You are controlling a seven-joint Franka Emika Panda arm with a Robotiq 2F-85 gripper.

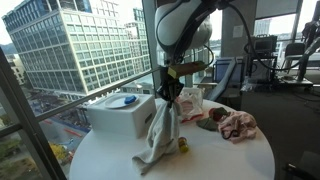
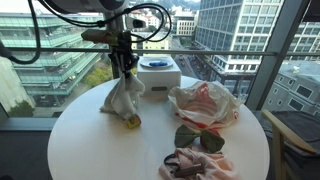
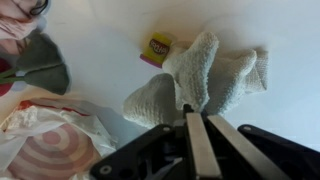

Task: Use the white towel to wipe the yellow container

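My gripper [image 1: 170,92] is shut on the top of the white towel [image 1: 158,135], which hangs down onto the round white table [image 1: 230,160]. In an exterior view the towel [image 2: 124,97] hangs beside a small yellow container [image 2: 132,122] lying at its lower edge. It lies by the towel's hem in an exterior view [image 1: 183,147]. In the wrist view the closed fingers [image 3: 196,116] pinch the towel [image 3: 205,75], and the yellow container [image 3: 158,46] lies just beyond it on the table.
A white box with a small blue object on top stands at the table's window side. A crumpled plastic bag [image 2: 205,103], a red artificial flower with dark green leaves [image 2: 200,138] and a pink cloth [image 2: 200,163] lie on the table. Railing and windows surround the table.
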